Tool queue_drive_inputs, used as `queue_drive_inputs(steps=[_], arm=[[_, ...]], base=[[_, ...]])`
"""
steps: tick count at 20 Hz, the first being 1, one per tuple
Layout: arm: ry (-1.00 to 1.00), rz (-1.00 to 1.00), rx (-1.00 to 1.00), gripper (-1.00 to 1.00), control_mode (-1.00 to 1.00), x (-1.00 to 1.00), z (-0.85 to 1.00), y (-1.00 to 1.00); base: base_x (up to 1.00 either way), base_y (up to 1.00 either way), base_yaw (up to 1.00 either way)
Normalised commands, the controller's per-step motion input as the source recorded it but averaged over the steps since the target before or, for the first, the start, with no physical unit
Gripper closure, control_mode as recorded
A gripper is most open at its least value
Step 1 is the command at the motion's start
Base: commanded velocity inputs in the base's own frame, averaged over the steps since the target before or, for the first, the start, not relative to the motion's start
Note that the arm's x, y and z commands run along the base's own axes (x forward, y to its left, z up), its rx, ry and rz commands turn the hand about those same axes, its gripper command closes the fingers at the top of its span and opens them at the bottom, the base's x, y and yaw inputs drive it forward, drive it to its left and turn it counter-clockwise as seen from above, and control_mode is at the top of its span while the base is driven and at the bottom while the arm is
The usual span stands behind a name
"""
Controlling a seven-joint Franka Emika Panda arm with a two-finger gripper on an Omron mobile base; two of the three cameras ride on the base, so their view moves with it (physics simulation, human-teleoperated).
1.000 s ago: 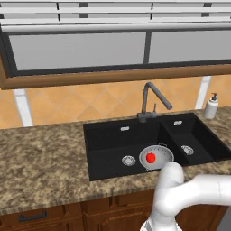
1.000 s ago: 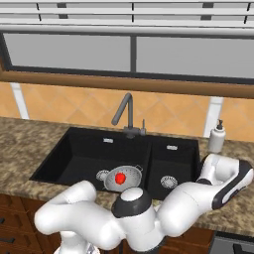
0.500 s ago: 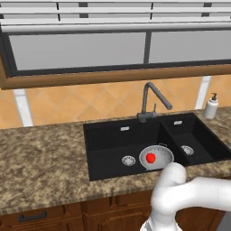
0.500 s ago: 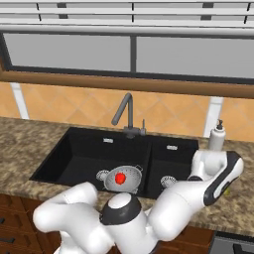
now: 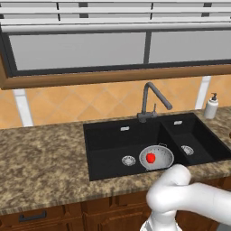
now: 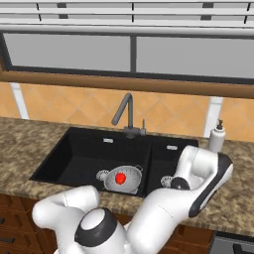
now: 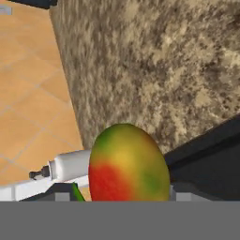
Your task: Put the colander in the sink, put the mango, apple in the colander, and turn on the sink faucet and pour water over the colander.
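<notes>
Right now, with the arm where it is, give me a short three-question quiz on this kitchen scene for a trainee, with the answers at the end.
1. True or false: the apple lies inside the colander.
2. Multiple choice: where does the colander sit? A) in the larger basin of the sink, B) in the smaller basin, C) on the counter.
3. Fill in: the fruit at the bottom middle of the hand view, close to the camera, is the ____.

Key: 1 true. 2 A. 3 mango.
</notes>
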Motion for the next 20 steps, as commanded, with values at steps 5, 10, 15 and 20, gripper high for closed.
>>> queue_drive_inputs(steps=[5,10,15,20], arm=[[0.08,0.35,-0.19,1.0,-1.0,-0.4,1.0,0.27],[0.02,0.28,-0.28,1.0,-1.0,-0.52,1.0,0.37],[-0.1,0.06,-0.25,1.0,-1.0,-0.58,1.0,0.25],[-0.15,0.0,-0.29,1.0,-1.0,-0.44,1.0,0.27]], base=[[0.0,0.0,0.0],[0.0,0.0,0.0],[0.0,0.0,0.0],[0.0,0.0,0.0]])
